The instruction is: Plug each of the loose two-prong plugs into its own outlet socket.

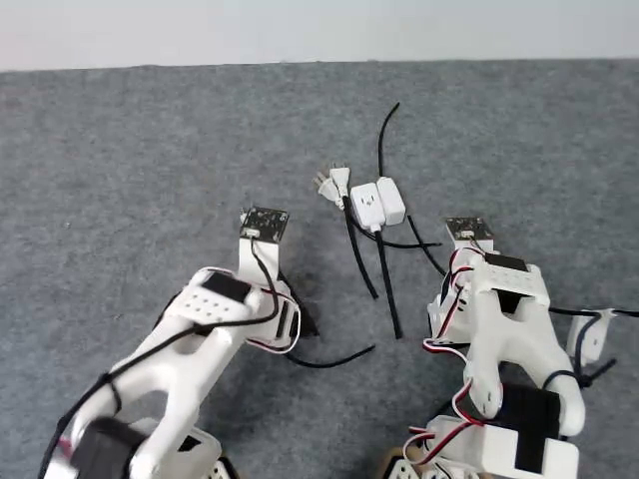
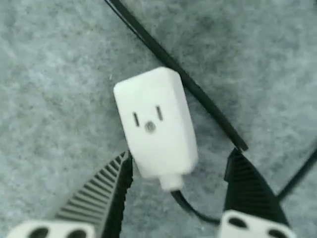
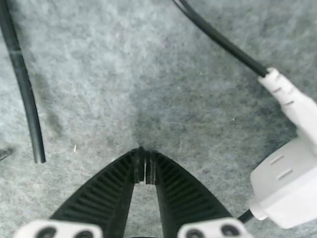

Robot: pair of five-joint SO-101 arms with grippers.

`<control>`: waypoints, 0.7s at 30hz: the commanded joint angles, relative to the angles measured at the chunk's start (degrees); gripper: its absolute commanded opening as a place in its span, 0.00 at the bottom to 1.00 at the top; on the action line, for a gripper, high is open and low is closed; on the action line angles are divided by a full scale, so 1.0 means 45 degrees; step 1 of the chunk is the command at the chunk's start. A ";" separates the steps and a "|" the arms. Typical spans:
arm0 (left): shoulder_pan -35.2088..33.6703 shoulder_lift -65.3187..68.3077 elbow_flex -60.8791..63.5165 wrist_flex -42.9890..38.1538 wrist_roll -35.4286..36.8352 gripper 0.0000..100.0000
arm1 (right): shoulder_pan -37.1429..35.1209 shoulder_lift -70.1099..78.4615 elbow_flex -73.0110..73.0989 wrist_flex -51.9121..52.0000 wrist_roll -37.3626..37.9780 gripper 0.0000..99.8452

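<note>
My left gripper [image 2: 179, 157] is open low over the grey felt. Its black fingers [image 2: 111, 191] straddle the cable end of a white outlet socket [image 2: 156, 126] that lies face up. My right gripper [image 3: 144, 166] is shut on nothing, its tips on bare felt. Beside it lies another white socket [image 3: 287, 191], with a white plug [image 3: 290, 101] on a black cable against it; I cannot tell if that plug is inserted. In the high view two loose two-prong plugs [image 1: 333, 184] lie at the middle back, next to two white sockets [image 1: 376, 203].
Black cables [image 1: 384, 279] run from the plugs and sockets toward the front between the left arm [image 1: 225, 299] and the right arm [image 1: 509, 309]. A cable end [image 3: 29, 119] lies near my right gripper. A white wall edge [image 1: 319, 35] bounds the mat at the back.
</note>
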 commanded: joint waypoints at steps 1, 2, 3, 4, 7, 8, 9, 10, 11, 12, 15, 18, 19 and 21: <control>-0.0059 -0.2305 0.0127 0.0547 -0.0586 0.28 | -0.0147 -0.0479 0.0039 -0.0147 0.0137 0.01; -0.0039 -0.2872 0.0283 0.0703 -0.0742 0.28 | -0.0147 -0.0479 0.0039 -0.0147 0.0137 0.01; 0.0039 -0.3399 0.0420 0.0840 -0.0801 0.28 | -0.0147 -0.0479 0.0039 -0.0147 0.0137 0.01; 0.0059 -0.3868 0.0576 0.0918 -0.0781 0.28 | -0.0147 -0.0479 0.0039 -0.0147 0.0137 0.01; 0.0059 -0.4806 0.0830 0.0879 -0.0723 0.28 | -0.0147 -0.0479 0.0039 -0.0147 0.0137 0.01; 0.0059 -0.4845 0.0830 0.0762 -0.0723 0.28 | -0.0147 -0.0479 0.0039 -0.0147 0.0137 0.01; 0.0039 -0.4786 0.0850 0.0527 -0.0723 0.28 | -0.0147 -0.0479 0.0039 -0.0147 0.0137 0.01; 0.0020 -0.4650 0.0850 0.0332 -0.0703 0.28 | -0.0147 -0.0479 0.0039 -0.0147 0.0137 0.01; 0.0000 -0.4415 0.0850 0.0156 -0.0703 0.28 | -0.0147 -0.0479 0.0039 -0.0147 0.0137 0.01; -0.0020 -0.4103 0.0830 0.0020 -0.0684 0.28 | -0.0147 -0.0479 0.0039 -0.0147 0.0137 0.01; -0.0039 -0.3087 0.0830 -0.0840 -0.0059 0.28 | -0.0147 -0.0479 0.0039 -0.0147 0.0117 0.01; -0.0020 -0.2364 0.0791 -0.1446 0.0156 0.28 | -0.0147 -0.0479 0.0039 -0.0147 0.0117 0.01; 0.0000 -0.2286 0.0713 -0.1485 0.0176 0.28 | -0.0147 -0.0479 0.0039 -0.0147 0.0117 0.01; -0.0020 -0.2247 0.0596 -0.1446 0.0195 0.28 | -0.0147 -0.0479 0.0039 -0.0147 0.0117 0.01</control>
